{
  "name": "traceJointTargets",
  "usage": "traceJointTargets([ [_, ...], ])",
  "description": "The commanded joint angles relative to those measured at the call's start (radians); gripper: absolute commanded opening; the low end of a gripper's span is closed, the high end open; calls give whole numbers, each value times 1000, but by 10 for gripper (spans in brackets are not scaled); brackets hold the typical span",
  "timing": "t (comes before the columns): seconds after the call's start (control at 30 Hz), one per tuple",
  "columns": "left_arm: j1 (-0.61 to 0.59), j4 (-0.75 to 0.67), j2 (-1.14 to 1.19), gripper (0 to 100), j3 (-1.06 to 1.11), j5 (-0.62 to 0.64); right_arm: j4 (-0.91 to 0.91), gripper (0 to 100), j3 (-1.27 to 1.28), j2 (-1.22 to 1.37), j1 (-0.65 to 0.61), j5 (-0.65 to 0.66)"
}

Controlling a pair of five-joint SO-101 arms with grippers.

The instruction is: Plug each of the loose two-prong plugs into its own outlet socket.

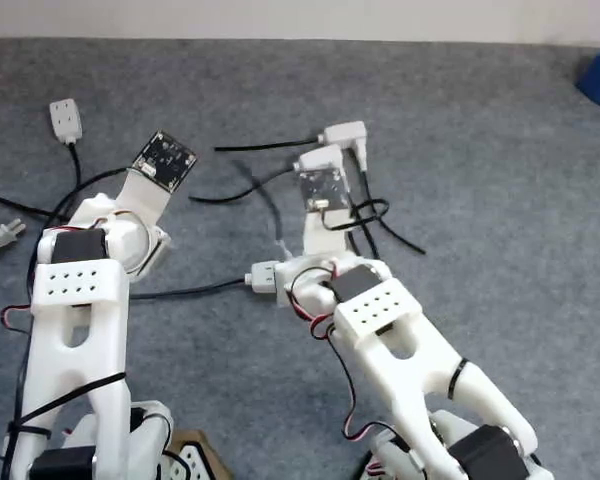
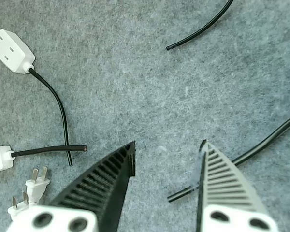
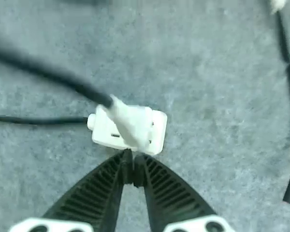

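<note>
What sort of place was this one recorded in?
Probably a lab or hobby bench for robot trials: grey carpet-like table cover, two white arms, short-corded outlet socket and loose plug laid out.

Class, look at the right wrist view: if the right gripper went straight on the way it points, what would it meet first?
Most likely the white socket block, just ahead of the right gripper, jaws shut; depth is unclear.

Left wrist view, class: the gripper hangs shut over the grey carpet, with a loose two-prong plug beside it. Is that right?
Not quite. The left wrist view shows the left gripper open, jaws apart, over the grey carpet, with the loose two-prong plug beside it.
</note>
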Motion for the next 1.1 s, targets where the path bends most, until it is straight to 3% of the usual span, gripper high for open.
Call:
traceJointTargets([
  [0.0, -8, -11, 2, 214, -39, 5, -13, 5, -7, 27, -12, 15],
  [0.17, -8, -11, 2, 214, -41, 5, -13, 5, -16, 148, 5, 48],
  [0.33, -10, -9, 2, 214, -41, 5, 16, 5, -35, 113, 31, 48],
  [0.67, -35, -8, 1, 214, -41, 5, 94, 5, -45, -38, 217, 51],
  [0.8, 61, -6, 5, 214, -38, 6, 101, 9, -45, -62, 274, 83],
  [0.93, 173, -6, 5, 214, -54, 11, 245, 15, -74, -70, 354, 147],
  [1.07, 209, -9, 101, 215, -125, 12, 337, 90, -91, -127, 472, 198],
])
